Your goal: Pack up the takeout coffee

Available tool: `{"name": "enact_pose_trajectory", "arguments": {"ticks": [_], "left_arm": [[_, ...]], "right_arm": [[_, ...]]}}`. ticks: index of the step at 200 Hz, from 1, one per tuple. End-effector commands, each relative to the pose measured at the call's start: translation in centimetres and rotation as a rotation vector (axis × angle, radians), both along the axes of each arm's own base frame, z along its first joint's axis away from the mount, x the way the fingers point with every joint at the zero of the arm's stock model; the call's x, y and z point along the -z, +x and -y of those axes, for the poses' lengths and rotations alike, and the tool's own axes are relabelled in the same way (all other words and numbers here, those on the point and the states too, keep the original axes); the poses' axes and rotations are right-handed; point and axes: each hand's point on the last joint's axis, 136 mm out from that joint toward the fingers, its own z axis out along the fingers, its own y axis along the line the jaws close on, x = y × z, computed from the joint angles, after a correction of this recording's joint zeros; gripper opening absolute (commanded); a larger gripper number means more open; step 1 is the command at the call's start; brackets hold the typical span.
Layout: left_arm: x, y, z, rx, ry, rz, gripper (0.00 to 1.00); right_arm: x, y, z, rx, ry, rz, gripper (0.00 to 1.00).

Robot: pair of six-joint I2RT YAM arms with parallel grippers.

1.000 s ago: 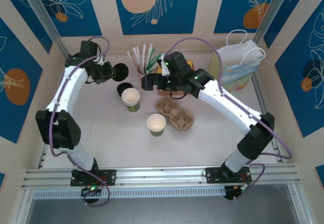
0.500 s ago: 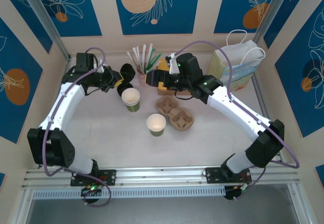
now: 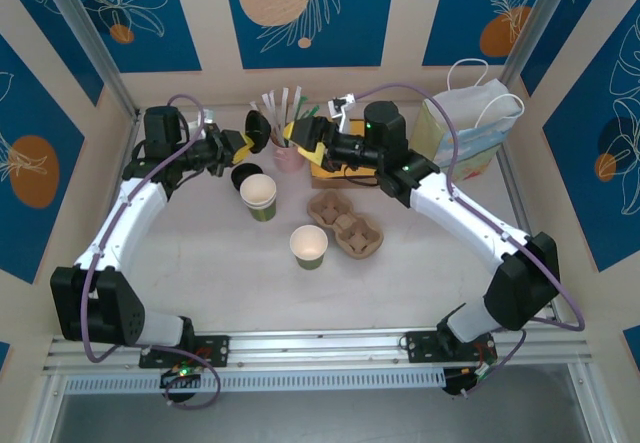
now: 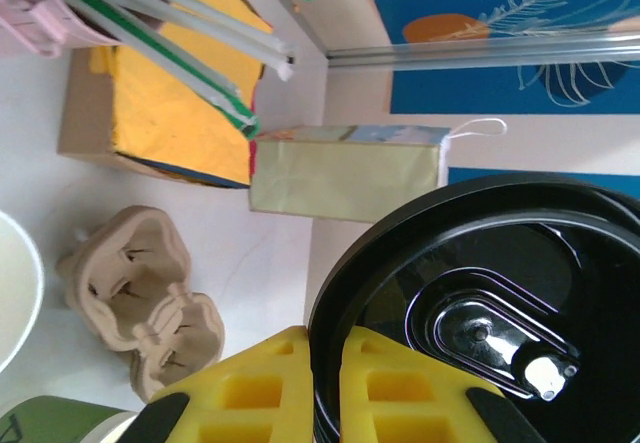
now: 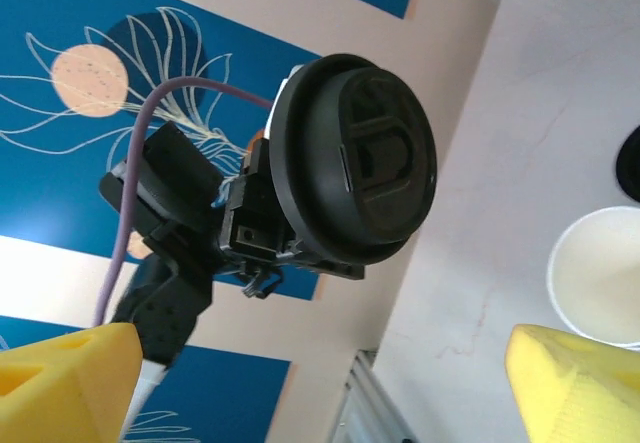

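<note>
The takeout coffee cups are in view. My left gripper [image 3: 243, 143] is shut on the rim of a round black plastic lid [image 3: 258, 129], held on edge above the back of the table. In the left wrist view the yellow fingers [image 4: 265, 388] pinch the lid [image 4: 480, 313] at its edge. My right gripper [image 3: 301, 135] is open and faces that lid from the right, a short gap away. The right wrist view has the lid [image 5: 355, 158] centred between the wide-apart yellow fingertips [image 5: 60, 383]. Two lidless green cups [image 3: 259, 196] [image 3: 309, 247] stand upright below.
A second black lid [image 3: 244, 175] lies flat by the nearer cup. The cardboard cup carrier [image 3: 346, 226] sits mid-table. A pink cup of straws [image 3: 288, 153], a yellow box [image 3: 338, 166] and a paper bag [image 3: 463, 131] stand along the back.
My left gripper carried the black lid right and up, turning it on edge. My right gripper rose and turned until it faced the lid.
</note>
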Motion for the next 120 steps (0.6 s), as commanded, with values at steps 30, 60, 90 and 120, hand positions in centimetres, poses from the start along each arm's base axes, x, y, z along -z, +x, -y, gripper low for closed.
{"name": "enact_pose_trajectory", "arguments": {"ticks": [30,60,90,120], "left_arm": [[-3.1,-1.2,1.0,0.099,-0.048,0.173,0.1],[-3.7,-1.3,1.1,0.118,-0.036,0.238,0.09],[-3.9,-1.2,1.2,0.134,-0.034,0.271,0.09],[-4.0,-1.0,1.4,0.149,-0.028,0.299,0.09]], "right_arm": [[-1.0,0.8,-1.8,-0.058,0.129,-0.148,0.94],[-1.1,1.2,-2.6,-0.063,0.151,-0.187,0.94],[-1.4,1.7,-3.0,-0.062,0.17,-0.221,0.95],[-1.7,1.9,-3.5,-0.075,0.193,-0.263,0.95]]}}
